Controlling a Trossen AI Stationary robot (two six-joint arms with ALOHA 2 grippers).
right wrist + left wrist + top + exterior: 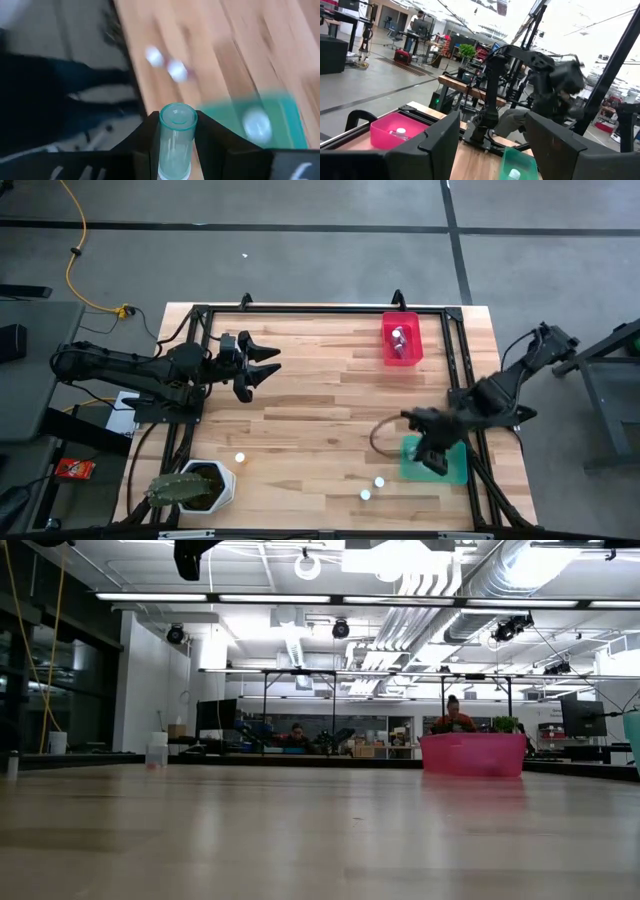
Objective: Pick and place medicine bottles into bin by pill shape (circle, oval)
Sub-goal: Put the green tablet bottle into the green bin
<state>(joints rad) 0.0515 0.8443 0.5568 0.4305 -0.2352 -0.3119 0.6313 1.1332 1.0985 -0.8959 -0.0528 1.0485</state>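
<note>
You are seeing a clear bottle (176,142) sitting upright between the right gripper's (175,150) fingers, which are clamping it. The gripper is hovering over the green bin (452,465). Your left gripper (262,367) is waiting, spread wide.

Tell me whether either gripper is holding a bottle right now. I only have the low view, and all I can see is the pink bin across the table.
Observer: Yes. The right gripper is shut on a clear-bodied medicine bottle, right at the green bin.
Operator: Anything in that green bin?
Observer: One white-capped bottle lies in it.
Operator: And the left arm?
Observer: The left gripper is open and empty over the table's left side, well away from the three loose bottles on the table.
</note>
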